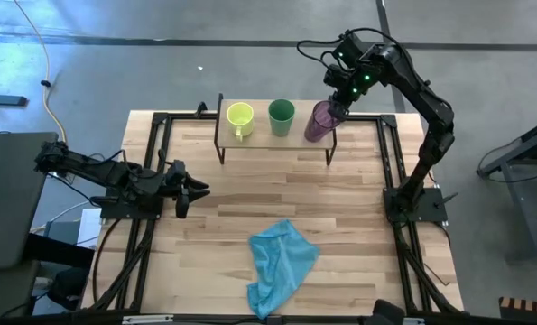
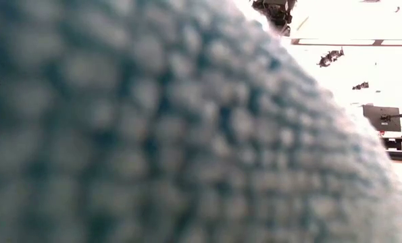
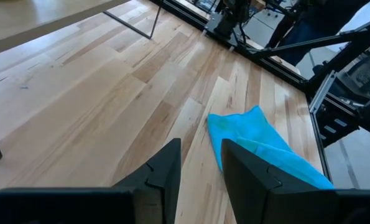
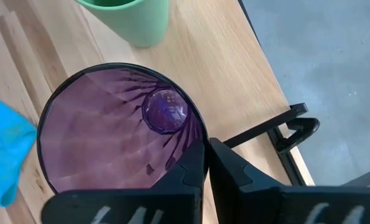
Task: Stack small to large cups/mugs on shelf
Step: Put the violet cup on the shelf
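Note:
Three vessels are on the shelf [image 1: 257,135] at the table's far edge. The yellow-green mug [image 1: 239,117] stands at the left and the green cup [image 1: 282,116] in the middle. The translucent purple cup [image 1: 319,122] is at the right end, mouth up. My right gripper [image 1: 334,108] is above the purple cup's rim and shut on it. My left gripper [image 1: 191,190] is well above the table's left side, open and empty. The low view is almost filled by the blue cloth [image 2: 153,135]. My right gripper holds the purple cup by its rim [image 4: 203,142] on the side toward the shelf's right end. One finger [image 4: 188,174] is inside the cup and one [image 4: 237,177] is outside. The fingers come from above, pointing down. I cannot tell whether the cup's base rests on the shelf.
A light blue cloth [image 1: 282,262] lies crumpled on the near middle of the tabletop; it also shows in the left wrist view [image 3: 259,143]. Black frame rails [image 1: 155,162] run along the table's left and right sides. Bare planks lie between the shelf and the cloth.

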Controlling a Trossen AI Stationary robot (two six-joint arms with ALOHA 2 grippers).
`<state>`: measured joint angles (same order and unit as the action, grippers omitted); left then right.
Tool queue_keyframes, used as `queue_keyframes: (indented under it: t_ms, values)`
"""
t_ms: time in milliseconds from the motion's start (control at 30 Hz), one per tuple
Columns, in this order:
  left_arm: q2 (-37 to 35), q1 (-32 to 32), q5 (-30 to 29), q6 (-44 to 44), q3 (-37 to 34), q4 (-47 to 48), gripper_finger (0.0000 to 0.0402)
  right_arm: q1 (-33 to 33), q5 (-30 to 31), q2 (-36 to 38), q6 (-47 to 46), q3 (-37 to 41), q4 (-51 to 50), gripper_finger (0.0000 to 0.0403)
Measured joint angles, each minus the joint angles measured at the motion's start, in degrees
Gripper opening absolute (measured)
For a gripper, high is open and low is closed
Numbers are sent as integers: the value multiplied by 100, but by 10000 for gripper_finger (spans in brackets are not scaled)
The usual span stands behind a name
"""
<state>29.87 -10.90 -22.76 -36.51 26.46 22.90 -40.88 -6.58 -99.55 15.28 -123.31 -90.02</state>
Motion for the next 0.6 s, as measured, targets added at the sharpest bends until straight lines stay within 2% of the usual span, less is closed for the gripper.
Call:
queue_keyframes:
  t_ms: [600]
  values:
    - [0, 0, 0, -2, 0, -2, 104, 0, 100, 0, -407, -4, 0, 0]
